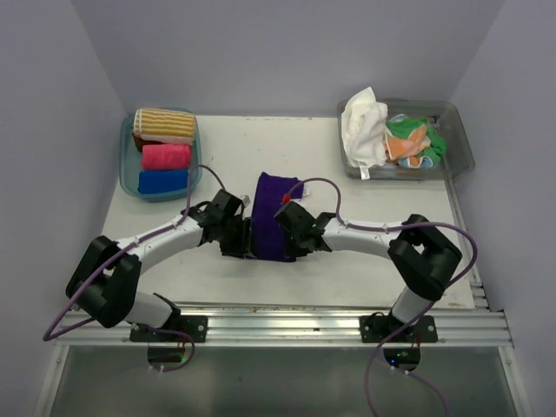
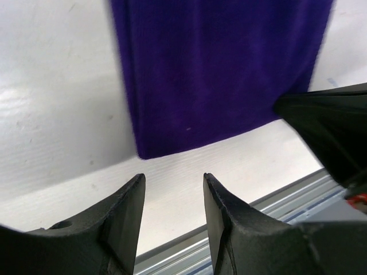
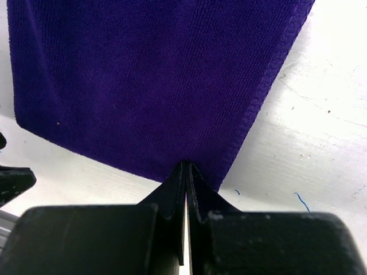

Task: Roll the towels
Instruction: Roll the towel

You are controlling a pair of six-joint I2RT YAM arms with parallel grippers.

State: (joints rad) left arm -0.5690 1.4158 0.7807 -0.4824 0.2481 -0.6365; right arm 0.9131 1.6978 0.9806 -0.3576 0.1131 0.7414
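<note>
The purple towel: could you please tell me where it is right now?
In the top view, the purple towel lies flat at mid-table, its near end between the left gripper and the right gripper.

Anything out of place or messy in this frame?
Only the white towel: it is heaped up over the rim of the right tub, one corner sticking up. The purple towel lies flat.

The white tabletop (image 1: 261,148) is scuffed and flecked with small marks. A purple towel (image 1: 274,193) lies flat on it at the middle, towards the near edge. A blue tub (image 1: 127,178) sits at the far left corner and a clear tub (image 1: 456,139) at the far right corner, well apart.
</note>
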